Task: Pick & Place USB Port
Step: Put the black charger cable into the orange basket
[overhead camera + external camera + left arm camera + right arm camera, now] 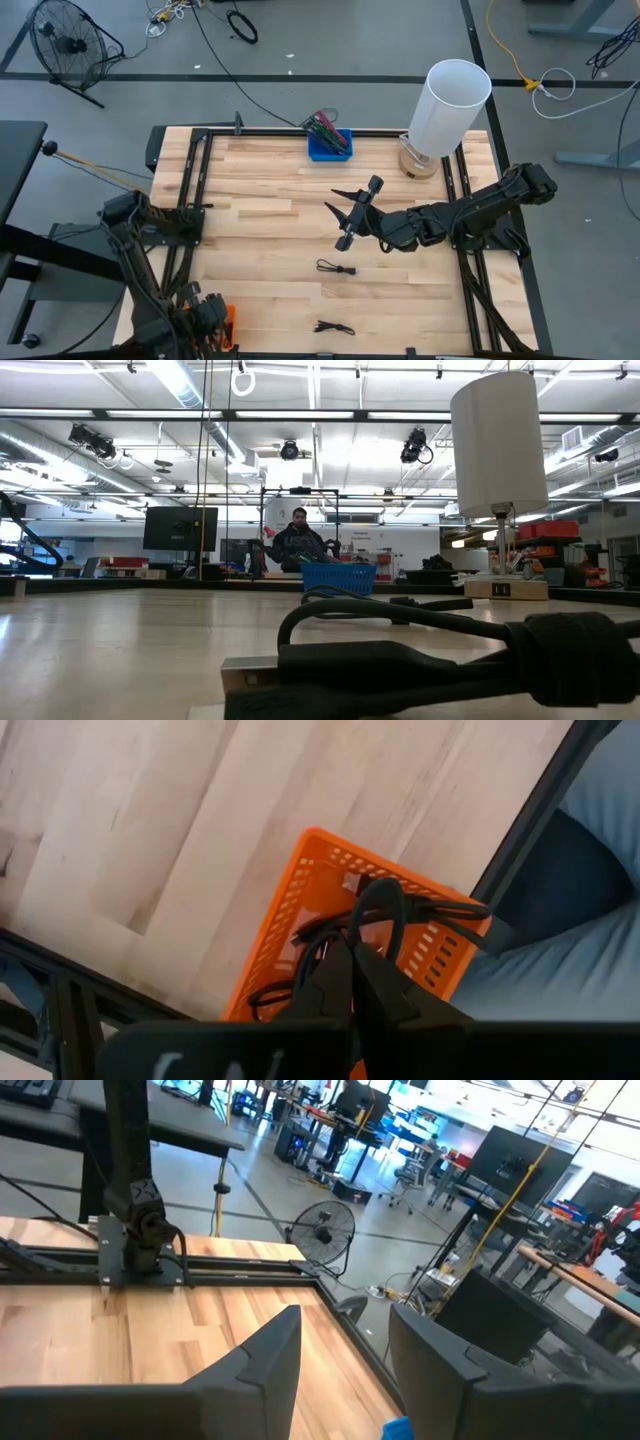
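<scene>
Reaching out over the middle of the table, the right gripper hangs with its fingers spread apart and nothing between them. The right wrist view looks out level across the boards to the far frame and the room beyond, which suggests that the gripper is raised and aimed sideways rather than down at any cable.

Two loose USB cables lie on the wood. One cable sits just in front of the right gripper, near it but apart from it. The second cable lies nearer the front edge, well apart from that gripper; the big dark plug in the low view is probably this one.

At the front left corner, the left gripper hovers above an orange basket that holds a tangle of dark cables. Its fingers are together at the tips; a cable loop shows right at them, but I cannot tell whether they pinch it or merely rest in front of it. That pose suits either dropping a cable into the basket or lifting one out.

A blue bin with pens and a white lamp stand at the far edge. A person sits beyond the table.

Judging by the layout, the loose cables are what remains to be picked, with the near one the natural next target for the right arm.
</scene>
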### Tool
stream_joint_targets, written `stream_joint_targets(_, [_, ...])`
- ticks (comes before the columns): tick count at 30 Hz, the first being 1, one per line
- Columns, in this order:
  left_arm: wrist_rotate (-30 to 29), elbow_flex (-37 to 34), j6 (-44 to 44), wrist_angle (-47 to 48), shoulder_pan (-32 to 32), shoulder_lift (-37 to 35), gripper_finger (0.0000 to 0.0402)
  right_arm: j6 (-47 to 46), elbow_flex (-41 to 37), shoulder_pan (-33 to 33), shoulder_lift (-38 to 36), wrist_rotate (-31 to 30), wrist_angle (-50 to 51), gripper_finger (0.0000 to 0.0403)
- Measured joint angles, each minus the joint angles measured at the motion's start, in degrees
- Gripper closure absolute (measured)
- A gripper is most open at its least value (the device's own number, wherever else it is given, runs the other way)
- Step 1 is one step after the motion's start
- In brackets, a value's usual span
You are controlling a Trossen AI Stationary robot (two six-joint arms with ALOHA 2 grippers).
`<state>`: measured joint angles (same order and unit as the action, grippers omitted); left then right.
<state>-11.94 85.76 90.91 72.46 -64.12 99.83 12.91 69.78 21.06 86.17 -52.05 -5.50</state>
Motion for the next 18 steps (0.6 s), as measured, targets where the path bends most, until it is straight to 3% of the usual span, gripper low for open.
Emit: stream_joint_targets(18, [2.6,0.0,0.0,-2.3,-0.4,0.0,0.0358,0.0,0.0,0.0,0.0,0.1,0.4,0.0250])
